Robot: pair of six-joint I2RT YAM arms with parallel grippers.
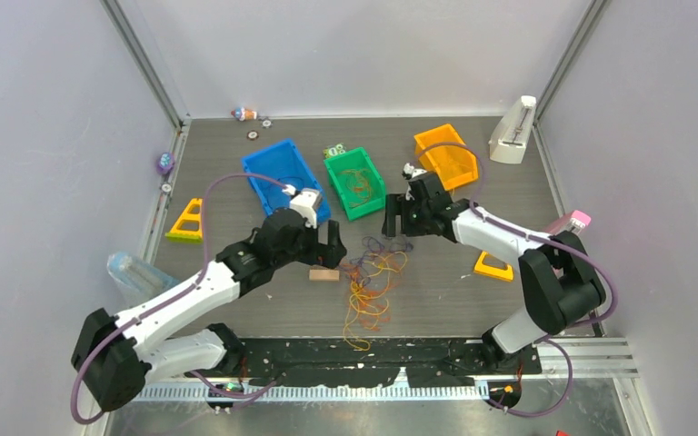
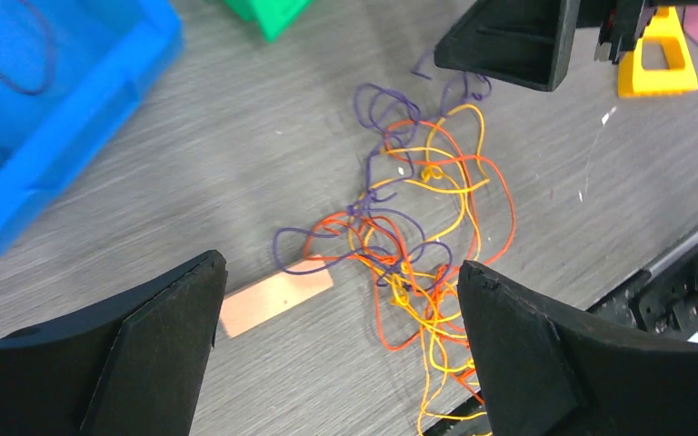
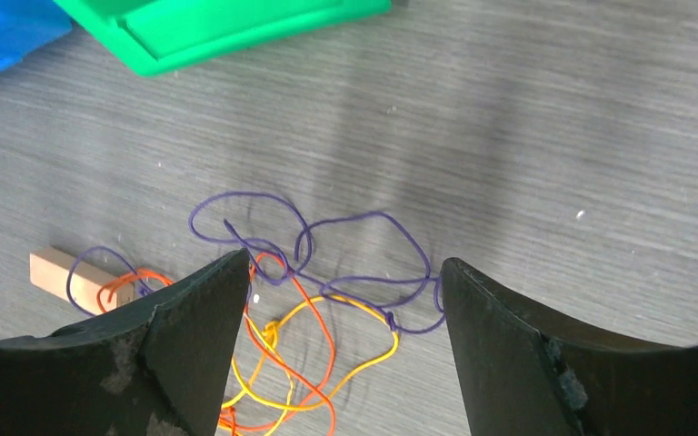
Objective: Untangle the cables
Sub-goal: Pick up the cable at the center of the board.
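Pale grey walls on three sides, plain, evenly lit. Metal frame posts in both back corners. Dark grey wood-grain desk, soft shadows. Ribbed metal rail along near edge.

Blue bin, green bin, orange bin, sm wood block

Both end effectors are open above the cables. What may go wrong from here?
The cables are knotted, three colours together; pulling one strand may tighten the knots.
A purple loop lies across the wooden block; it may be dragged along.
The left end effector and right end effector hover close; they may collide.
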